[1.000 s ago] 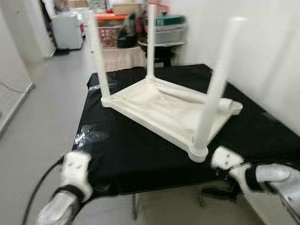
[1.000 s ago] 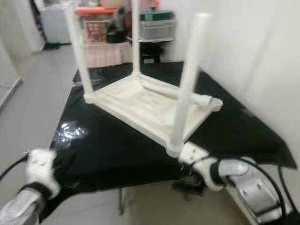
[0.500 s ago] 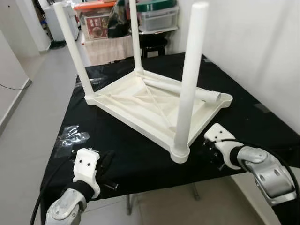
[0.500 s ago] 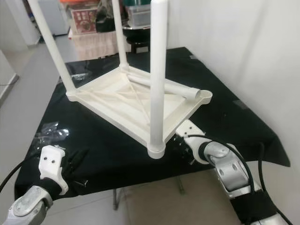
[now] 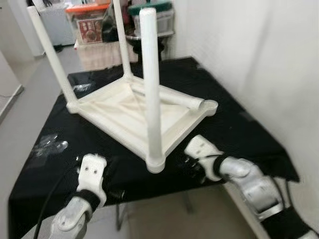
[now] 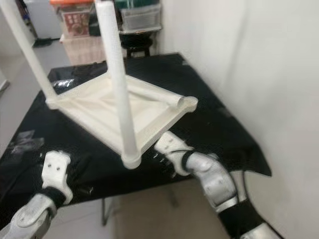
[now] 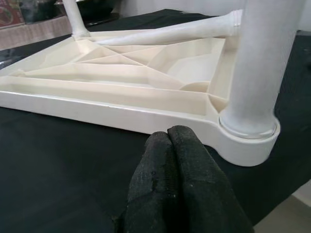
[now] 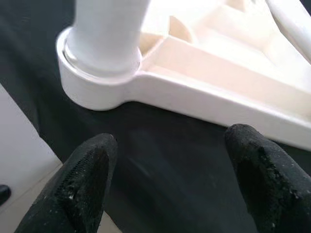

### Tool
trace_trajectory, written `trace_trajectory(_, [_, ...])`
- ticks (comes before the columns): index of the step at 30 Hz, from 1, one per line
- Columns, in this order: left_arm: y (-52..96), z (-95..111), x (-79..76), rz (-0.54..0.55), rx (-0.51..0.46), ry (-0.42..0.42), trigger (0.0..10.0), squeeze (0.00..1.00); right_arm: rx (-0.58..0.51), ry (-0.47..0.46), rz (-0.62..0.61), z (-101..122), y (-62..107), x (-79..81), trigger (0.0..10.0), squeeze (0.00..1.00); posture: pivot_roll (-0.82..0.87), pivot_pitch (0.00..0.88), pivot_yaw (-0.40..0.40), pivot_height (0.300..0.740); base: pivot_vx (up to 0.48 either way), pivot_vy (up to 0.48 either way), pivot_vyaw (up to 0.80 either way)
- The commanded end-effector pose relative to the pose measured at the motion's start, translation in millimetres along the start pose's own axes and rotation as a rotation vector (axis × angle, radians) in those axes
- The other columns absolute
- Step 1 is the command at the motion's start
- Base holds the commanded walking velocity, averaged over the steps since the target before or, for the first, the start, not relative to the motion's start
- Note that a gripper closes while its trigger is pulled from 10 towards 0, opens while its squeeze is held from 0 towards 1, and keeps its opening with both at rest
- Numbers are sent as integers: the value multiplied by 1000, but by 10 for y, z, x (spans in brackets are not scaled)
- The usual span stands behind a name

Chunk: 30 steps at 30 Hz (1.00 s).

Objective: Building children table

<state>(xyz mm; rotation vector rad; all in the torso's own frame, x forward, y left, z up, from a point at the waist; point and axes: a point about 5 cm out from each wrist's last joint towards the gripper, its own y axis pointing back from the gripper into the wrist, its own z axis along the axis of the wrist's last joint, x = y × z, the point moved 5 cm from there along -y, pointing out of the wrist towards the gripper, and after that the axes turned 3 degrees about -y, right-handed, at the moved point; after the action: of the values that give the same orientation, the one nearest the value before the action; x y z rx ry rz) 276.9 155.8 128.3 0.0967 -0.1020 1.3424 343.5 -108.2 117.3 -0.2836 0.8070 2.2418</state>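
Observation:
A white children's table [image 5: 122,112] lies upside down on a black-covered tabletop [image 5: 239,129]. Three legs stand upright in its corners, the nearest one [image 5: 151,89] at the front corner. A fourth leg [image 5: 172,98] lies loose inside the frame, pointing to the right corner. My left gripper [image 7: 170,138] is shut with nothing in it, low over the cloth just short of the front corner. My right gripper [image 8: 171,141] is open, its fingers [image 8: 92,170] spread on the cloth beside that same corner, right of the nearest leg.
A white wall runs close along the right side. Crinkled clear plastic [image 5: 47,144] lies on the cloth at the left. Storage boxes [image 5: 92,30] and a dark stool [image 5: 144,42] stand behind the table. The front edge of the cloth is right under my wrists.
The camera has swung, so the whole scene sits further left in view. My left gripper has come closer to the table's front corner. The right gripper stays beside that corner.

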Motion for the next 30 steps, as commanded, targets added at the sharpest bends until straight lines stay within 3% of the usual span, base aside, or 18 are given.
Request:
trace_trajectory(1, [14,-43,62,23,22,-25,10000,0,-21,40,20,85,-72,75,10000,0,-39,0,19,740,0,0,0])
trace_trajectory(4, [11,-44,62,25,22,-28,10000,0,-31,51,28,107,-105,102,10000,0,-37,0,18,740,0,0,0])
trace_trajectory(7, [2,-29,73,36,21,-56,10000,0,-77,75,87,336,-386,340,10000,0,-19,0,17,740,0,0,0])
trace_trajectory(14, [9,-26,59,29,23,-58,10000,0,-117,83,117,503,-511,451,10000,0,-10,0,15,740,0,0,0])
trace_trajectory(15, [19,-21,37,18,22,-60,10000,0,-185,74,157,729,-554,565,10000,0,-2,0,10,740,0,0,0])
trace_trajectory(18, [22,-18,31,15,21,-61,10000,0,-215,69,173,825,-563,612,10000,0,-2,0,10,740,0,0,0])
trace_trajectory(19, [24,-16,27,14,21,-62,10000,0,-264,67,207,965,-557,708,10000,0,-2,0,10,740,0,0,0])
trace_trajectory(20, [24,-16,27,14,21,-62,10000,0,-264,67,207,965,-557,708,10000,0,-2,0,10,740,0,0,0])
trace_trajectory(21, [23,-13,26,14,21,-64,10000,0,-322,56,256,1119,-527,836,10000,0,4,0,7,740,0,0,0])
trace_trajectory(22, [23,-13,26,14,21,-64,10000,0,-322,56,256,1119,-527,836,10000,0,4,0,7,740,0,0,0])
trace_trajectory(23, [23,-10,26,15,20,-67,10000,0,-376,56,310,1258,-488,970,10000,0,4,0,7,740,0,0,0])
trace_trajectory(24, [23,-10,26,15,20,-67,10000,0,-376,56,310,1258,-488,970,10000,0,4,0,7,740,0,0,0])
trace_trajectory(25, [19,0,29,17,18,-71,10000,0,-469,66,406,1479,-387,1222,10000,0,7,0,8,740,0,0,0])
trace_trajectory(30, [14,4,30,18,17,-73,10000,0,-509,64,449,1563,-336,1331,10000,0,5,0,8,740,0,0,0])
